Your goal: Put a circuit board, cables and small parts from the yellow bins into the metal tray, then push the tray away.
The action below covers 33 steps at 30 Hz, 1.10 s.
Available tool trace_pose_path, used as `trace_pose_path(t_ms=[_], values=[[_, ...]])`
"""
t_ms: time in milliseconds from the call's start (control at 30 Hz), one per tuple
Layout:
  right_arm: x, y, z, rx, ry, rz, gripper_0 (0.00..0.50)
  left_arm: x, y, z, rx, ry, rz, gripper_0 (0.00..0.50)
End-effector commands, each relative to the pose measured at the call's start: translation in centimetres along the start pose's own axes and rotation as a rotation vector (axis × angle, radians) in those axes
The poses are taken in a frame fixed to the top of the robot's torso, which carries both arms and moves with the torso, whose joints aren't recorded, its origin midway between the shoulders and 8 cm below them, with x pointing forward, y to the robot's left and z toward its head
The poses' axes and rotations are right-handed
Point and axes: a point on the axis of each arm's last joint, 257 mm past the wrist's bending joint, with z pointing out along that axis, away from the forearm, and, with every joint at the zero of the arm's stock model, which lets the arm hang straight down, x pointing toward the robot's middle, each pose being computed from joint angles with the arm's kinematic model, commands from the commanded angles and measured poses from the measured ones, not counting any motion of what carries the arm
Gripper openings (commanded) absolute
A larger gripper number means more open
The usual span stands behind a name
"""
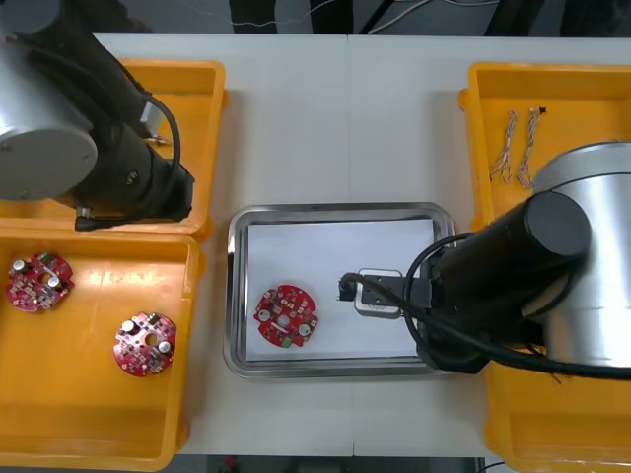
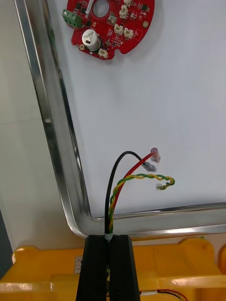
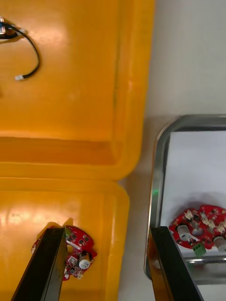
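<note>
Front view: the metal tray (image 1: 237,296) lies between yellow bins (image 1: 99,414), with bare table (image 1: 296,128) beyond its far rim. One circuit board (image 1: 287,317) sits inside, left of middle. The right arm (image 1: 513,266) covers the tray's right corner.

Right wrist view: the right gripper (image 2: 108,237) pinches a red and yellow cable (image 2: 141,178) at the tray's corner, with open white floor ahead.

Left wrist view: the left gripper (image 3: 106,229) hangs spread above a bin's edge. One finger hides part of a second circuit board (image 3: 77,254).

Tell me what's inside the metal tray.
One red circuit board lies on the metal tray's white inside. The right hand holds red, yellow and black cables over it; its arm covers the tray's near right corner.
</note>
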Motion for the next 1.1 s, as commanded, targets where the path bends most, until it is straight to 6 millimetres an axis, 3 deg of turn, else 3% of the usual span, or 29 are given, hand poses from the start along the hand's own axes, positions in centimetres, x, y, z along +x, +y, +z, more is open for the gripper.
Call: trace_pose_path(t_ms=[33,500,1100], values=[[-1.9,-0.4,0.5,-0.014,-0.023,-0.084,0.0,-2.0,3.4,-0.4,-0.042,-0.006,0.012,0.5],[-3.6,-0.4,4.4,-0.074,-0.022,-0.065,0.0,-6.8,8.9,0.7,-0.109,0.009,-0.016,0.5],[-3.1,-1.1,10.6,-0.029,-0.011,-0.039,0.0,-12.2,9.9,3.8,-0.09,-0.04,-0.127,0.5]])
